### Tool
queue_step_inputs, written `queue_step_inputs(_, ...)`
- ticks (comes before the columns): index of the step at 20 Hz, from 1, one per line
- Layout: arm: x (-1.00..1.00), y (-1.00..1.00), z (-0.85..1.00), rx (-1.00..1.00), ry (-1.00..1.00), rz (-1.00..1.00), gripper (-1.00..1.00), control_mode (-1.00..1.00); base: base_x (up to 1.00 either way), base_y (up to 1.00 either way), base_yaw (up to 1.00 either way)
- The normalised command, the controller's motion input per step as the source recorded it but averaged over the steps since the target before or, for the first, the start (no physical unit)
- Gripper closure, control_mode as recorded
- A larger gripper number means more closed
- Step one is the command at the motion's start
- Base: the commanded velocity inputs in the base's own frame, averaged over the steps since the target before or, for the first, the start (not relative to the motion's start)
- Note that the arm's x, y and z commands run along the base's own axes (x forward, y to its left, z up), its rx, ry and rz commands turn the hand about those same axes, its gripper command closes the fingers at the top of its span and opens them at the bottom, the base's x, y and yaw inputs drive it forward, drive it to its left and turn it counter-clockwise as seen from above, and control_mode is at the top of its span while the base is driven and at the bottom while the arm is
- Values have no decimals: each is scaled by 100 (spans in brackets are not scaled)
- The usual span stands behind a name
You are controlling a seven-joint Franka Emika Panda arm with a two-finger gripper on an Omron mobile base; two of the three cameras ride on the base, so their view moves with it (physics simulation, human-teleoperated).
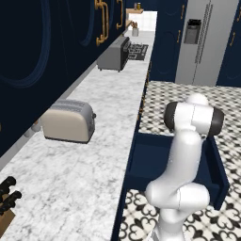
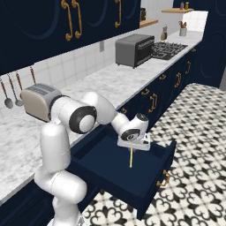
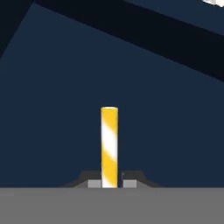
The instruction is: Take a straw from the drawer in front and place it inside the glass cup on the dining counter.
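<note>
One step of the task looks done, as far as I can judge: the straw (image 3: 109, 146) is gripped, and everything after that is left. It has yet to be lifted clear of the drawer (image 2: 152, 178), carried to the dining counter and set in the glass cup.

In the right base view the gripper (image 2: 133, 145) hangs over the open drawer, pointing down into it, and the straw (image 2: 130, 158) drops straight below it as a thin pale yellow line, upright against the dark blue interior. Whether its lower end touches the drawer floor or hangs just above it I cannot tell.

The hand view gives the grip itself. The gripper (image 3: 109, 183) has its jaws drawn in almost fully, the left tip against the straw and a narrow dark gap visible between the straw and the right tip. The straw runs straight out from between them, yellow with a white stripe, its far end free against the drawer floor beyond.

In the left base view the arm covers the hand, and the drawer (image 1: 221, 179) shows past it as open navy walls.

Next, I judge, comes a straight lift, since the straw is thin and held only near one end, so it could tilt or slip in the jaws during the carry.
</note>
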Motion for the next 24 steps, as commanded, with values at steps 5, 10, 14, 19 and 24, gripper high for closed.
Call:
queue_step_inputs(5,-15,0,100,17,-7,0,100,-100,0,0,0)
queue_step_inputs(10,-1,0,100,9,-5,0,100,-100,0,0,0)
queue_step_inputs(14,-18,1,100,0,-1,0,100,-100,0,0,0)
queue_step_inputs(19,-34,26,100,0,0,-1,100,-100,0,0,0)
queue_step_inputs(24,-45,75,100,-1,0,-2,100,-100,0,0,0)
